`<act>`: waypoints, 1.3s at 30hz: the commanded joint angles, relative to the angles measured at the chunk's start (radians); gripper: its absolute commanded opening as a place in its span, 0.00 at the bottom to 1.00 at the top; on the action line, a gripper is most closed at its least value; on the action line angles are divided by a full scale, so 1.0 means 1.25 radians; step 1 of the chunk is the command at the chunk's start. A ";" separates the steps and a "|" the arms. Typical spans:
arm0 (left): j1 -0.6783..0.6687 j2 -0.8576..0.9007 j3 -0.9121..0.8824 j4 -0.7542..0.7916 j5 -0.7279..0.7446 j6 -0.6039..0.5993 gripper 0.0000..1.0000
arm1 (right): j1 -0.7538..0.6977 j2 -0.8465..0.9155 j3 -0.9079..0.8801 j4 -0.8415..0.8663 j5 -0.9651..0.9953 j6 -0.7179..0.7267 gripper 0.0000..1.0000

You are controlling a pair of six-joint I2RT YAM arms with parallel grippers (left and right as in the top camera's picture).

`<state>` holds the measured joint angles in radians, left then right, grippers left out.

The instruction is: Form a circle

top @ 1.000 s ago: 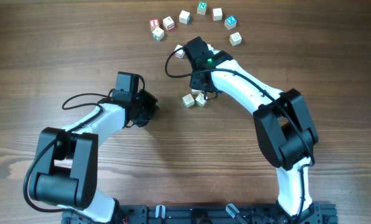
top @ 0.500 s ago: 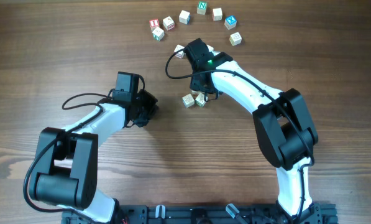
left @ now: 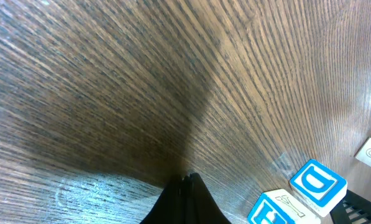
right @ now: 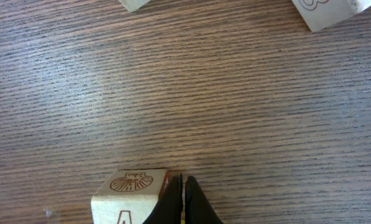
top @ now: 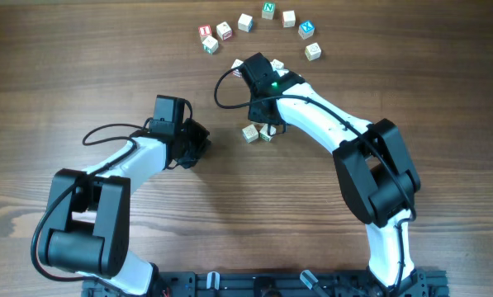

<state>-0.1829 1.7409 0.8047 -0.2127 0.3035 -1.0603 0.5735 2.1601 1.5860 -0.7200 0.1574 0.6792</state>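
Right gripper (right: 183,182), pressed together, has edged left beside a pale wooden alphabet cube (right: 130,196) (left gripper (left: 186,179) idles, likewise closed), seemingly nudging it toward the unfinished arc of lettered cubes (top: 245,22).

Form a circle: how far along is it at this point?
Done: cubes already curve in an arc along the top, roughly half a ring. In hand: the right gripper, shut, sits with its tip against a cube marked A, seemingly nudging it. Still to do: the ring's lower half is missing, several loose cubes lie below the arc, and the left gripper, shut, holds nothing.
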 commanded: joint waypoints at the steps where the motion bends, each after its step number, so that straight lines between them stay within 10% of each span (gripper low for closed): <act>1: 0.009 0.036 -0.038 -0.035 -0.082 0.004 0.04 | 0.001 0.008 -0.006 0.001 0.000 -0.005 0.05; 39: 0.036 0.036 -0.038 -0.043 -0.044 0.028 0.04 | -0.037 0.008 0.002 0.151 -0.173 -0.202 0.05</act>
<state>-0.1532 1.7401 0.8055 -0.2291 0.3325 -1.0409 0.5182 2.1601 1.5864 -0.5369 -0.0036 0.4839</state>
